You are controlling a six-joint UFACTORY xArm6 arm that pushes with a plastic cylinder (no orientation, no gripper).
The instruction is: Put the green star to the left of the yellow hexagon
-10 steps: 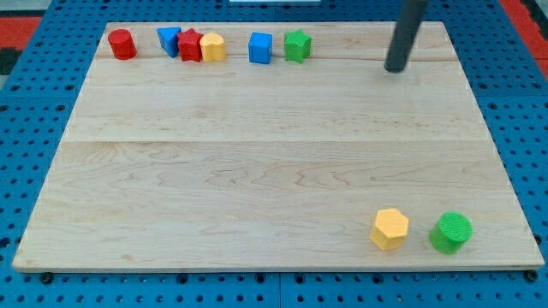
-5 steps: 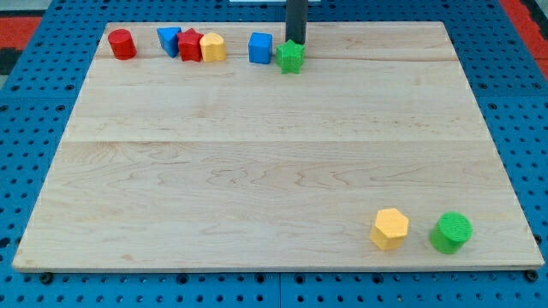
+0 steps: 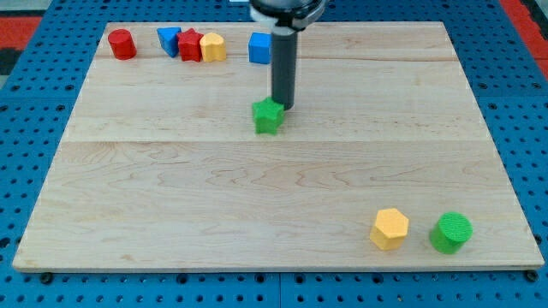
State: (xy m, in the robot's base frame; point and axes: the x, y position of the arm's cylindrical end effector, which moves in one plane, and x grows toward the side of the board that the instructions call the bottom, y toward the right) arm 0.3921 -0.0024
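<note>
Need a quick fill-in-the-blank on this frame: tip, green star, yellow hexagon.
1. My tip sits just above and right of the green ____.
2. The yellow hexagon lies near the view's ____ right corner.
3. The block right of the yellow hexagon is the green ____.

Missing words: star; bottom; cylinder.

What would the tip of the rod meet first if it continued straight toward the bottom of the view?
My tip would meet the green star first: it sits right at the star's upper right edge, apparently touching. Beyond the star, the board looks free in that line.
</note>
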